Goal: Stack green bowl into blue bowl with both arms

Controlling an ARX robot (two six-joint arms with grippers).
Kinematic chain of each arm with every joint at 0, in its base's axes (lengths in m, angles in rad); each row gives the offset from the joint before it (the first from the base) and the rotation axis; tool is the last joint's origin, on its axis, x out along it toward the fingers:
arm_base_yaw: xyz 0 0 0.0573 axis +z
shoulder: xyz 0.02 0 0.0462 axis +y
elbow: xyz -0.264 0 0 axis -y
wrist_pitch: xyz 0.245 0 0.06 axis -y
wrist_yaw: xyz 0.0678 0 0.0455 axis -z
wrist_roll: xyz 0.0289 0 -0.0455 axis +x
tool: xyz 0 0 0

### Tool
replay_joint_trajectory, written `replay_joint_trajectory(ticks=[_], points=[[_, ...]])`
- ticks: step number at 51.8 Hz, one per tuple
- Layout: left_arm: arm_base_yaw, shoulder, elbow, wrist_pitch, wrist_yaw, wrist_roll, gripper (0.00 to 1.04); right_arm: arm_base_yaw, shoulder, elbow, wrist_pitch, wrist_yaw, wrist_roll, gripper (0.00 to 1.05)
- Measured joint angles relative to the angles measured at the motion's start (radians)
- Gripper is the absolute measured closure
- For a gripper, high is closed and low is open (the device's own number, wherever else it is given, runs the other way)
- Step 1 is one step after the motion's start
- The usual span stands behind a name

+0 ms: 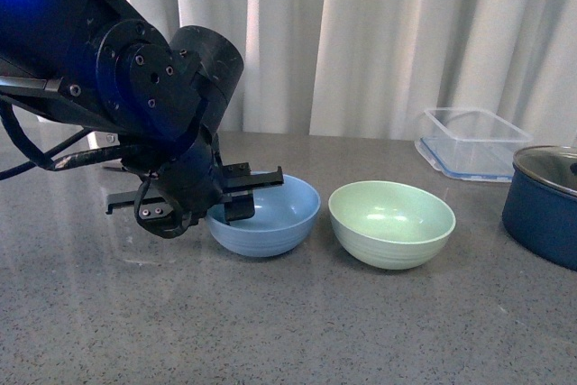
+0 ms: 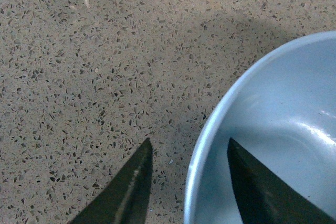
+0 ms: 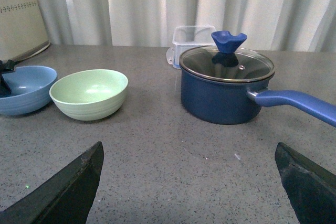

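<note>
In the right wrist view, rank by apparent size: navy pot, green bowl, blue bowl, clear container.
1. navy pot, clearly largest.
2. green bowl.
3. blue bowl, cut off by the picture's edge, so unsure against the green one.
4. clear container, farther back, partly hidden behind the pot.

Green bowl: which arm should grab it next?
Probably the right. The left gripper straddles the rim of the blue bowl, while the green bowl sits to that bowl's right and the right gripper is open and empty.
</note>
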Motion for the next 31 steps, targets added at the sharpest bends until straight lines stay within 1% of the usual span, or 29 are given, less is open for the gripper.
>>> replay_joint_trajectory(ticks=[15, 17, 19, 20, 22, 31], points=[[0.001, 0.000, 0.000, 0.000, 0.000, -0.002, 0.22, 0.000, 0.000, 0.000, 0.000, 0.000, 0.000, 0.10], [0.001, 0.000, 0.000, 0.000, 0.000, -0.002, 0.13, 0.000, 0.000, 0.000, 0.000, 0.000, 0.000, 0.10], [0.001, 0.000, 0.000, 0.000, 0.000, -0.002, 0.06, 0.000, 0.000, 0.000, 0.000, 0.000, 0.000, 0.10], [0.001, 0.000, 0.000, 0.000, 0.000, -0.002, 0.05, 0.000, 0.000, 0.000, 0.000, 0.000, 0.000, 0.10], [0.001, 0.000, 0.000, 0.000, 0.000, -0.002, 0.07, 0.000, 0.000, 0.000, 0.000, 0.000, 0.000, 0.10], [0.001, 0.000, 0.000, 0.000, 0.000, -0.002, 0.07, 0.000, 0.000, 0.000, 0.000, 0.000, 0.000, 0.10]])
